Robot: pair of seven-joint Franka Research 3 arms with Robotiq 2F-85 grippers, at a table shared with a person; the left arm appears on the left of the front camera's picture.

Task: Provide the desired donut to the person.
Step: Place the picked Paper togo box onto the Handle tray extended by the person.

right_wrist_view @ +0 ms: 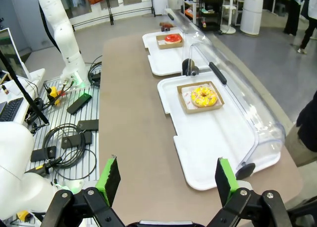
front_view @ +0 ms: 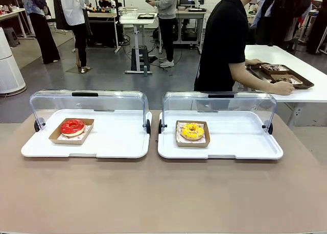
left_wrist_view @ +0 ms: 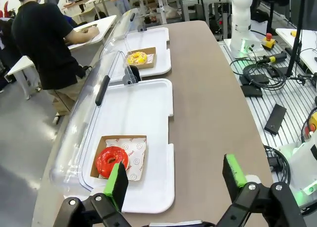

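A red-glazed donut [front_view: 73, 126] lies in a cardboard tray on the left white tray [front_view: 115, 142]; in the left wrist view the red donut [left_wrist_view: 111, 160] sits just ahead of one green pad. A yellow donut [front_view: 192, 131] with sprinkles lies in its cardboard tray on the right white tray [front_view: 240, 142]; the yellow donut [right_wrist_view: 204, 96] is well ahead of my right gripper. The person [front_view: 225, 42] in a black T-shirt stands behind the table, turned away toward a side table. My left gripper [left_wrist_view: 176, 180] is open above the table's near edge. My right gripper [right_wrist_view: 166, 180] is open too, holding nothing.
Both white trays have clear dome lids [front_view: 89, 103] swung open at the back. The person's hands rest on a brown tray [front_view: 281, 74] on a white side table. The brown tabletop [front_view: 163, 193] in front of the trays is bare. Cables and boxes [right_wrist_view: 69, 138] lie beside the table.
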